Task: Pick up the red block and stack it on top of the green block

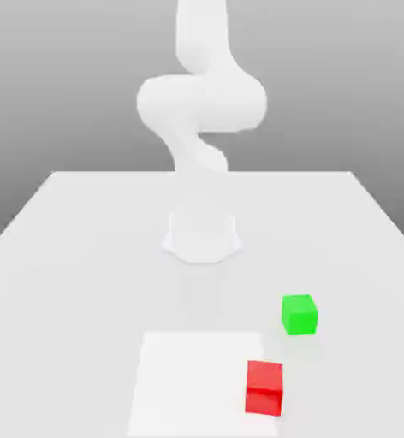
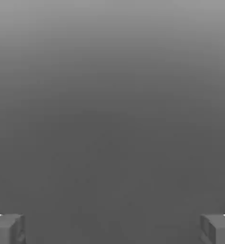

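Observation:
The red block (image 1: pixel 264 387) rests on the white table (image 1: pixel 68 257) near the front, toward the exterior view's right. The green block (image 1: pixel 300 314) sits a little farther back and slightly more to the right, with a small gap between the two cubes. My white arm (image 1: pixel 201 103) rises from its base (image 1: pixel 202 235) at the table's middle and runs up past the picture's top edge. In the hand view my gripper (image 2: pixel 112 231) is open, its two grey fingertips (image 2: pixel 7 228) far apart, with only plain grey background between them and nothing held.
A brighter white square patch (image 1: pixel 188 385) lies on the table at the front centre, and the red block stands on its right edge. The table's far edge lies behind the arm's base.

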Robot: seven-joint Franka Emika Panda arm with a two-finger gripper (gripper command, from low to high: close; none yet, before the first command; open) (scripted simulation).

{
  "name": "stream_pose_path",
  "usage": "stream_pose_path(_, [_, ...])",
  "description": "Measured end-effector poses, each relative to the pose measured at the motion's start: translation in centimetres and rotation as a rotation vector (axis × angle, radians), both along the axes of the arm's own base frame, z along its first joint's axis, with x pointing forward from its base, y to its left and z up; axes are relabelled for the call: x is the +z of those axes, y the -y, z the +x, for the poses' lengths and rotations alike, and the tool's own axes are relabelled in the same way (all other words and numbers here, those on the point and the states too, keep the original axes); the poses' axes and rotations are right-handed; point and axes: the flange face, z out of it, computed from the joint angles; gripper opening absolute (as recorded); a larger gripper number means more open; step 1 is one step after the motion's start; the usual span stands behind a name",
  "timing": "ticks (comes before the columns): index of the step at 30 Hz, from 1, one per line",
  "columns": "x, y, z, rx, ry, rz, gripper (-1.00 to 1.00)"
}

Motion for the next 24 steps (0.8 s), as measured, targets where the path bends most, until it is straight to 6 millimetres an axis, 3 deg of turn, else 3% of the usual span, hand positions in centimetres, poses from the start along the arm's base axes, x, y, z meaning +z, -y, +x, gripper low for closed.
stream_pose_path(6, [-9.4,-1.7,5.9,0.263,-0.143,-0.101,0.00])
stream_pose_path(12, [-19.5,-4.1,9.2,0.521,-0.267,-0.203,0.00])
stream_pose_path(18, [-29.7,-6.5,10.2,0.782,-0.384,-0.311,0.00])
stream_pose_path(24, [-39.4,-8.6,8.8,1.052,-0.494,-0.429,0.00])
